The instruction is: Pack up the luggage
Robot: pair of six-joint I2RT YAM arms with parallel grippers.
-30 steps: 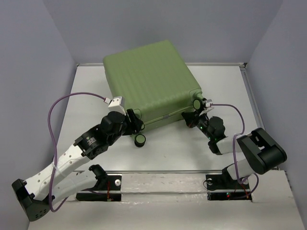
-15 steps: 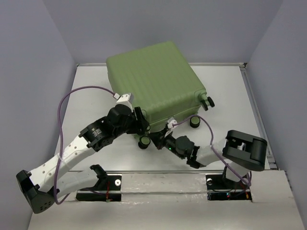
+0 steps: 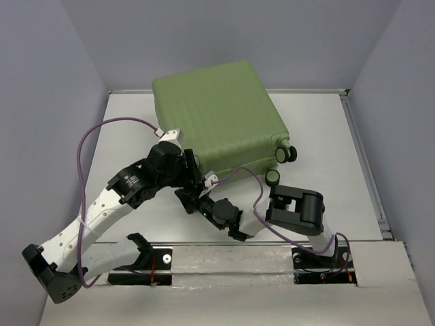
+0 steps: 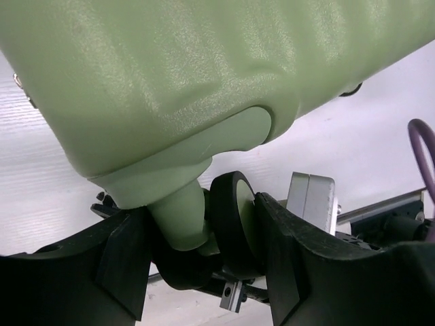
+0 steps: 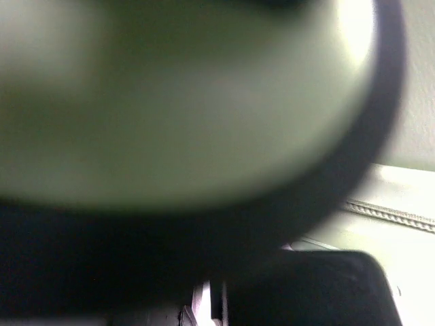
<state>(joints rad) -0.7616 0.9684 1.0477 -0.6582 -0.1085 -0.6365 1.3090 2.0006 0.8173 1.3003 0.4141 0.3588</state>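
The luggage (image 3: 214,115) is a closed light-green ribbed suitcase lying flat at the back middle of the table. It fills the top of the left wrist view (image 4: 204,68). My left gripper (image 3: 192,178) is at its near-left corner. In the left wrist view this gripper (image 4: 204,238) is shut on a black caster wheel with a green hub (image 4: 234,217) and its green stem. My right gripper (image 3: 192,202) reaches left and sits just below that same corner. The right wrist view is a blur of green hub (image 5: 170,102) and black rim, with one black jaw showing at the bottom right.
Two more wheels (image 3: 272,177) (image 3: 289,154) stick out at the suitcase's near-right corner. The right arm's elbow (image 3: 299,210) lies low across the front of the white table (image 3: 326,136). A purple cable (image 3: 88,146) loops at the left. Grey walls enclose the table.
The right arm has swung left from the near-right wheels to the near-left corner, beside the left gripper. The suitcase has shifted slightly right. The left gripper stays at the wheel.
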